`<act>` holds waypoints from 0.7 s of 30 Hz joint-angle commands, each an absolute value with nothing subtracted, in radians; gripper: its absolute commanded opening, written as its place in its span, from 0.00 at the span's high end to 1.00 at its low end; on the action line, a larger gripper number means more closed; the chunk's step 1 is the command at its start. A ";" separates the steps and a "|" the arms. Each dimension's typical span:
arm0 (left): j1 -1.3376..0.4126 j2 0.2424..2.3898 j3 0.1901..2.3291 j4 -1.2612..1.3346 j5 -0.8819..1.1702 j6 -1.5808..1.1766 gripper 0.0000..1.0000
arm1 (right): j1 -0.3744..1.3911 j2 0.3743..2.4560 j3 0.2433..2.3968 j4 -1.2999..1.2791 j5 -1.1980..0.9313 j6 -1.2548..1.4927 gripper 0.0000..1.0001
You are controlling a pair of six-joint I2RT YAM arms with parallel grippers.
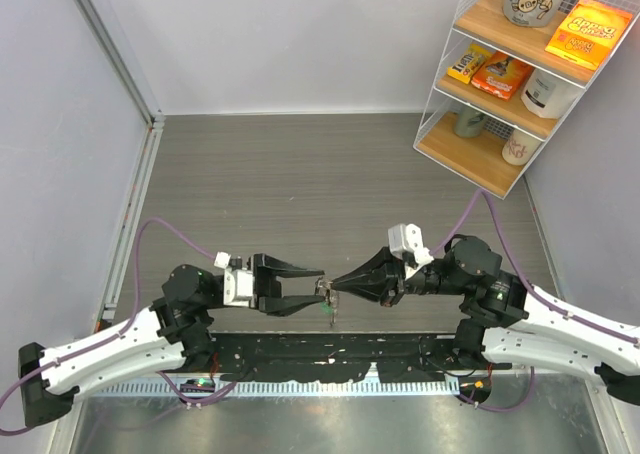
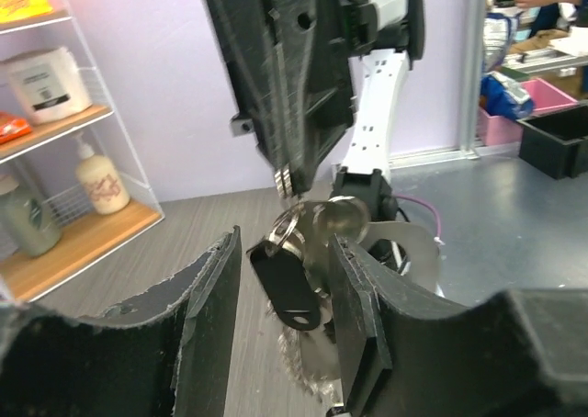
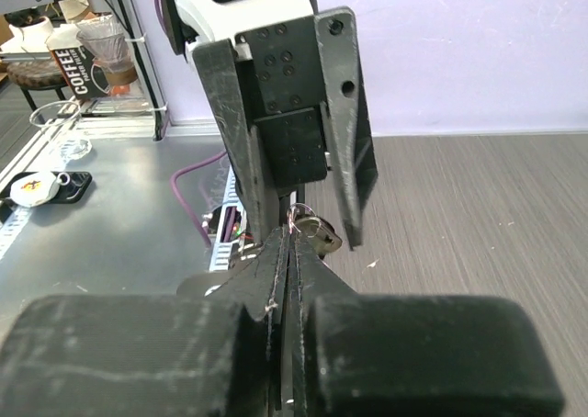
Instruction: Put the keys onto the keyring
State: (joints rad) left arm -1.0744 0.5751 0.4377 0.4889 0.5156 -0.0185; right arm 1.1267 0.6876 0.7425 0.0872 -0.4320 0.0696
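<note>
My right gripper (image 1: 334,285) is shut on the thin silvery keyring (image 3: 299,217) and holds it above the table at the near middle. A silver key (image 3: 322,237) hangs from the ring just past the shut tips (image 3: 292,233). In the left wrist view the right gripper (image 2: 289,183) comes down from above, pinching the keyring (image 2: 288,224). A key with a dark head (image 2: 290,287) and a round silver key (image 2: 341,219) hang under it. My left gripper (image 2: 285,241) is open, with its fingers (image 2: 209,318) either side of the hanging keys. It faces the right gripper tip to tip (image 1: 320,286).
A white wire shelf (image 1: 520,69) with boxes, mugs and jars stands at the back right. Grey walls close the left and back. A black rail (image 1: 330,359) runs along the near edge between the arm bases.
</note>
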 commanded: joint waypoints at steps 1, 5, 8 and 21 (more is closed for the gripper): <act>-1.080 0.543 0.405 0.512 0.365 -0.018 0.51 | 1.166 0.687 0.755 0.201 -0.334 0.020 0.95; -1.081 0.531 0.399 0.518 0.347 -0.020 0.49 | 1.193 0.696 0.758 0.206 -0.269 0.005 0.95; -1.081 0.526 0.394 0.526 0.354 -0.021 0.49 | 1.204 0.696 0.756 0.209 -0.241 -0.032 0.95; -1.081 0.459 0.377 0.505 0.328 -0.005 0.48 | 1.224 0.696 0.756 0.184 -0.196 -0.067 0.95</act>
